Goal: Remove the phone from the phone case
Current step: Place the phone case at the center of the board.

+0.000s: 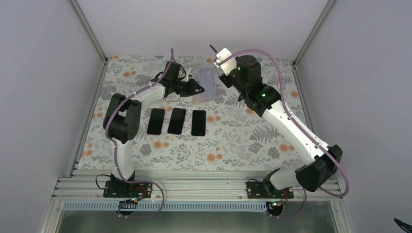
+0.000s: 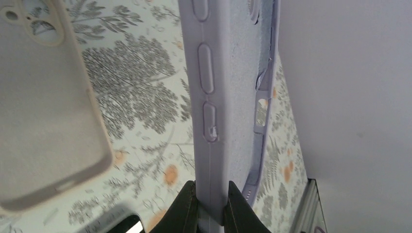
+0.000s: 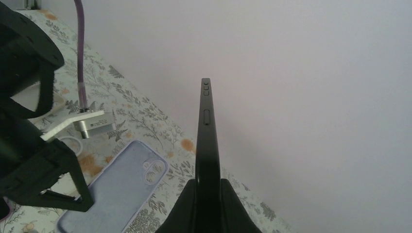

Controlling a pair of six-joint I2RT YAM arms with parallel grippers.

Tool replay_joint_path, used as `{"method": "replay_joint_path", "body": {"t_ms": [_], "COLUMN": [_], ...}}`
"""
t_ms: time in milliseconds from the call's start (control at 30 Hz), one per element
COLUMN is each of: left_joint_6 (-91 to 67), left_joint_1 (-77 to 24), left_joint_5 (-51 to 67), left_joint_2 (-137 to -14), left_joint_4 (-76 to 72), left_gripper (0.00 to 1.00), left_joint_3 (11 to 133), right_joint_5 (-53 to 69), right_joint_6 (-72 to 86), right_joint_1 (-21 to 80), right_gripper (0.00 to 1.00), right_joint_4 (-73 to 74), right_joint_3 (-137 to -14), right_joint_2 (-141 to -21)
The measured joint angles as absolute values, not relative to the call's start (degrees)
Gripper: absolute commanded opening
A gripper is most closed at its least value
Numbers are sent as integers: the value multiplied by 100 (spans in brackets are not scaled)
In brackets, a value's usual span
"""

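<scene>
Right tool pinches slim black phone edge-on, clear of lilac silicone phone case; case empty, at tabletop 12 o'clock, side wall pinched by left tool.

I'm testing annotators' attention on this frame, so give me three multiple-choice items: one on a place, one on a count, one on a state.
1. Where is the phone that the right pincer holds?
A. inside the lavender case
B. lifted off the table
C. in the row of phones

2. How many black phones lie in a row on the table?
A. one
B. two
C. three

3. The left pincer is:
A. shut on the lavender case's edge
B. open above it
C. shut on a phone

Answers: B, the right wrist view shows it gripped edge-on against the wall, above the table; C, the top view shows three; A, its fingers clamp the case's rim.
</scene>
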State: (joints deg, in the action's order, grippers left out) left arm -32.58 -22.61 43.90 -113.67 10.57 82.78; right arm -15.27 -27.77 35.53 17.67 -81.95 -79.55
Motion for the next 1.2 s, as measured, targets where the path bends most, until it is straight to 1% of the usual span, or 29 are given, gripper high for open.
{"method": "replay_joint_path", "body": {"t_ms": [300,867,1133,1200], "left_joint_6": [-3365,-3548,-3610,-3627], "left_joint_1": [-2469,-2836,-2899,-2906], "left_joint_5": [4104,4036,3931,3907], "left_joint_2": [-12634,-13979,-14049,-14053], "left_joint_4": [1282,1625,1774,1802], "left_gripper": [2,3,14,19], "left_joint_3": [9548,10921,10940,10962], "right_joint_5": [-1352,-1090,-1015,-985], "right_joint_6": [-2633,-2432,-2386,-2379], "right_joint_1": [3249,3094,3033,3028], "right_gripper": [4,4,4,4], "right_joint_4": [1894,1990,2060,2069], "right_joint_3": [-8204,-8412,-8412,-8412], "right_joint_2": [-7955,-8044,-8082,-8086]}}
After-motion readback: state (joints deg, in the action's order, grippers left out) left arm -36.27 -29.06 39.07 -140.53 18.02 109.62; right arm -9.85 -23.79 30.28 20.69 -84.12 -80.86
